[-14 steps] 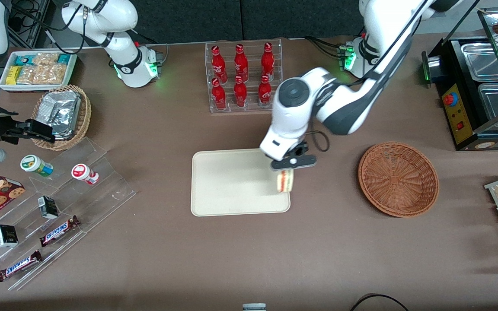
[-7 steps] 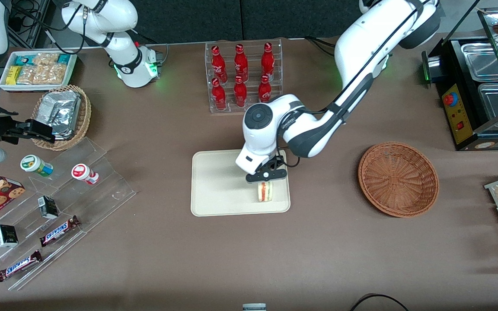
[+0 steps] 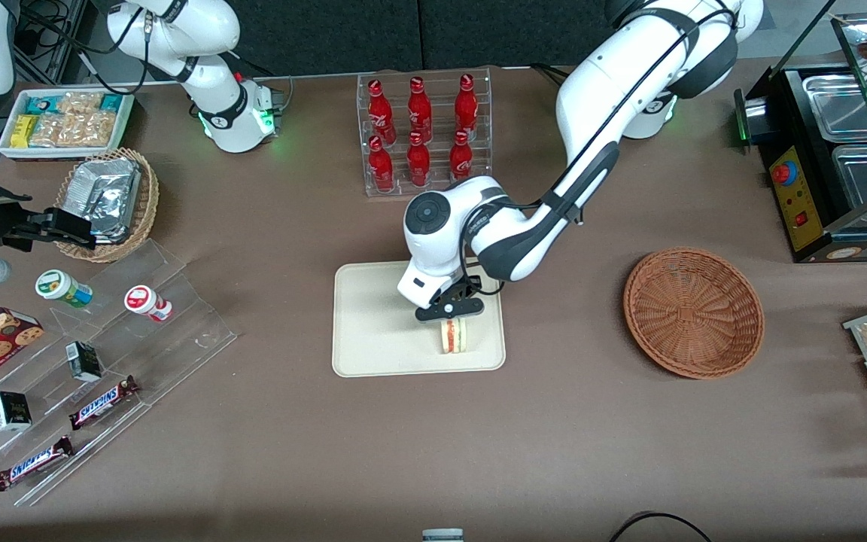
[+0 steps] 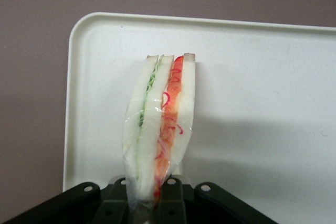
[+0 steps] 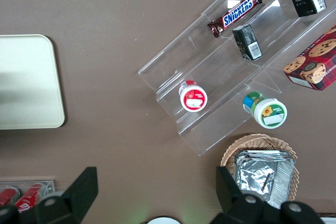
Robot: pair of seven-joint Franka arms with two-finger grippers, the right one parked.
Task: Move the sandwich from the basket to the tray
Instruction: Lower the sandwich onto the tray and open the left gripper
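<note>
Claw (image 3: pixel 451 317) pinches the sandwich (image 4: pixel 157 129) over the tray (image 3: pixel 373 331): white bread, green and red-orange filling layers.

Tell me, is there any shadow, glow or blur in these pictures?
Front view: evenly lit and sharp, the hand shut on the sandwich over the tray; the basket casts a soft shadow, and green lights glow by the parked arm's base. Left wrist view: the sandwich's wrap shows faint glare, and a soft shadow lies on the tray beside it.
</note>
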